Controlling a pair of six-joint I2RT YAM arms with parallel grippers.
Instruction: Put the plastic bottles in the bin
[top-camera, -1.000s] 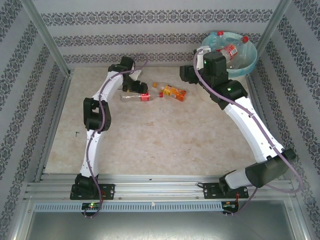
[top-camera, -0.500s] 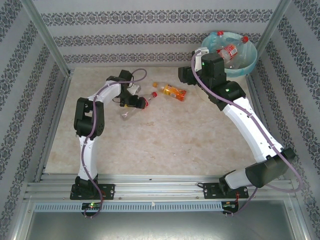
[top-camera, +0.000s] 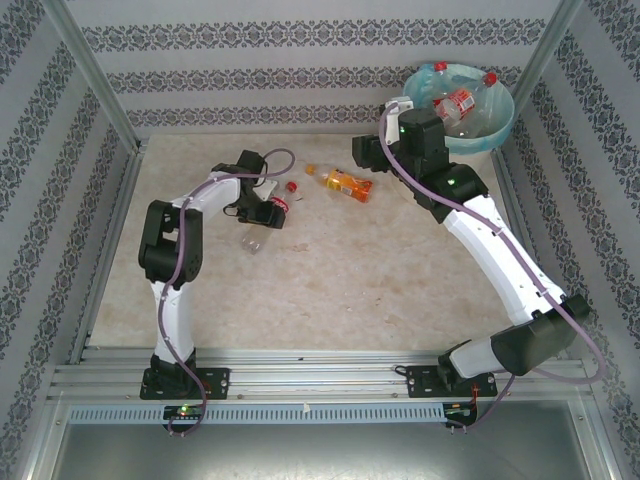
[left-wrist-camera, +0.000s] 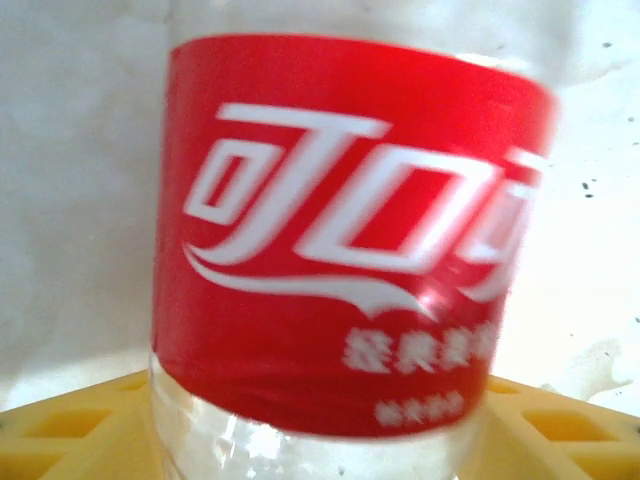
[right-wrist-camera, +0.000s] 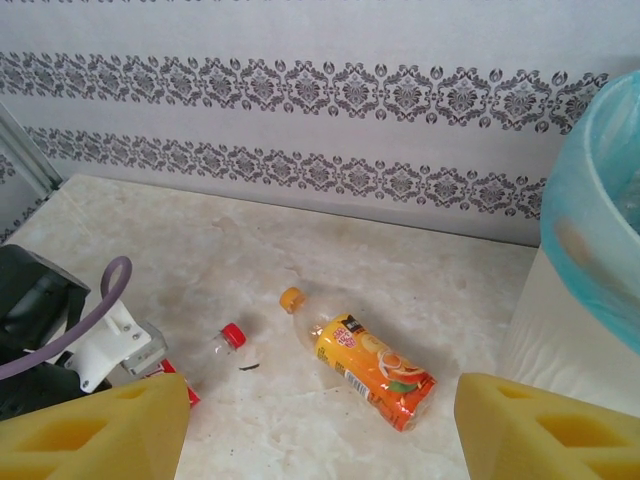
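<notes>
left end effector (top-camera: 270, 212) around red-label bottle (left-wrist-camera: 340, 230)

We log the bin (top-camera: 500, 128) at the far right corner of the table (top-camera: 350, 290), with several binned bottles (top-camera: 456, 101) lying inside it and the right gripper (top-camera: 358, 152) just left of it. One loose bottle (top-camera: 345, 183) lies on the table near the back wall, between the two grippers, cap end to the left. Left of it and apart, the gripped bottle (top-camera: 277, 206) sits between the fingers of the left gripper (top-camera: 262, 214), cap toward the far right, base toward the near left.
</notes>
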